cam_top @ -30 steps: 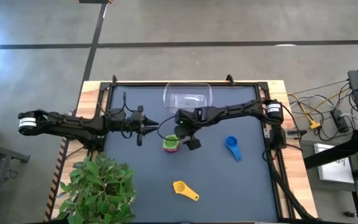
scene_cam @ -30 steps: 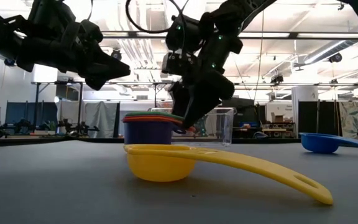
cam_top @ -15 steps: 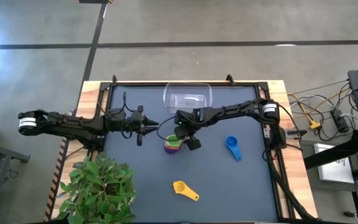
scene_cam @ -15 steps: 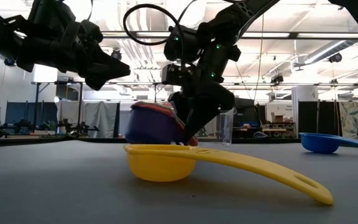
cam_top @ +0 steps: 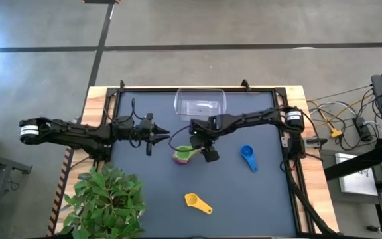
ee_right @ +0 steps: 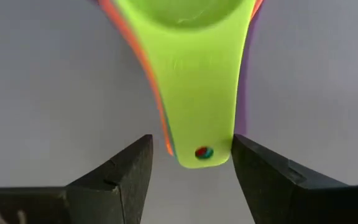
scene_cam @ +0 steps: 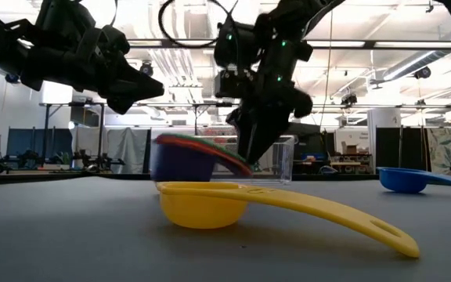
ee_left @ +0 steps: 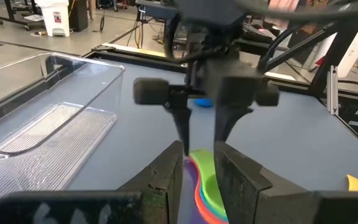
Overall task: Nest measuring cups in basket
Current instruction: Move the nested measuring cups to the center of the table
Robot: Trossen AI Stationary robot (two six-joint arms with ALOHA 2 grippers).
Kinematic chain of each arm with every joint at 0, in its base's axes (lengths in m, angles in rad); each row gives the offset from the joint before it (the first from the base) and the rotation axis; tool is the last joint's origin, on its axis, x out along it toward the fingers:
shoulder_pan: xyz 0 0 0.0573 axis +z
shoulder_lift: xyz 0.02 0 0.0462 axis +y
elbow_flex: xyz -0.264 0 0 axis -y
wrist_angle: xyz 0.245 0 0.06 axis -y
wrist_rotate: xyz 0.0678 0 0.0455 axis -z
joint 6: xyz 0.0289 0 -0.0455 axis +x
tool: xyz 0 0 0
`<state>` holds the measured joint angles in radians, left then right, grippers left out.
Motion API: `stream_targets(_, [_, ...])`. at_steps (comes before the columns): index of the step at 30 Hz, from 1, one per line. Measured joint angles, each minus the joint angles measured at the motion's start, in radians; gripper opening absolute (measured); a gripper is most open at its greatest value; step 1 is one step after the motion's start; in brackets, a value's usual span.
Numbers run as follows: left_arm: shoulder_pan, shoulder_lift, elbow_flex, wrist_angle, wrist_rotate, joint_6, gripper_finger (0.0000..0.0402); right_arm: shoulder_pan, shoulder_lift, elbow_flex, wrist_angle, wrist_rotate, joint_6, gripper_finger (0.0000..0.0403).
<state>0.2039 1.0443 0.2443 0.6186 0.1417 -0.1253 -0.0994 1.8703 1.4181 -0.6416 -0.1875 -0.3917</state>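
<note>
A stack of nested measuring cups (cam_top: 182,155), green innermost and purple outermost, stands on the dark mat; it also shows in the low view (scene_cam: 185,159). Their handles (ee_right: 199,106) point at my right gripper (ee_right: 191,158), which is open, one finger on either side of the handles' free ends. My left gripper (cam_top: 158,135) hovers left of the stack, open by a narrow gap and empty. The clear basket (cam_top: 200,103) stands at the far edge. A blue cup (cam_top: 247,158) and a yellow cup (cam_top: 197,202) lie apart on the mat. My right gripper's fingers (ee_right: 247,163) stand close beside the free end of the green handle (ee_right: 202,149), coming down on it from above. I cannot tell whether either finger touches it. The stack rests on the mat.
A potted plant (cam_top: 108,199) stands at the near left corner. The yellow cup (scene_cam: 210,205) lies nearest the low camera, in front of the stack. The mat between the blue cup and the yellow cup is bare.
The stack has tipped up on the mat under my right gripper and is still tilted. My right gripper has drawn slightly toward the table's right edge.
</note>
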Motion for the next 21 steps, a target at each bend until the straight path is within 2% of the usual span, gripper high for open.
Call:
stream_targets(8, [0.0, 0.0, 0.0, 0.0, 0.0, -0.008, 0.0075, 0.066, -0.052, 0.0, 0.032, 0.006, 0.007, 0.0207])
stream_targets(10, [0.0, 0.0, 0.0, 0.0, 0.0, -0.012, 0.0075, 0.071, -0.053, 0.0, 0.057, 0.035, 0.001, 0.0215])
stream_targets(13, [-0.001, 0.0, 0.0, 0.0, 0.0, -0.015, 0.0075, 0.067, -0.053, 0.0, 0.094, 0.059, 0.003, 0.024])
stream_targets(21, [-0.005, 0.0, 0.0, -0.008, 0.001, -0.015, 0.0075, 0.033, -0.045, 0.0, 0.157, 0.056, 0.073, 0.0339])
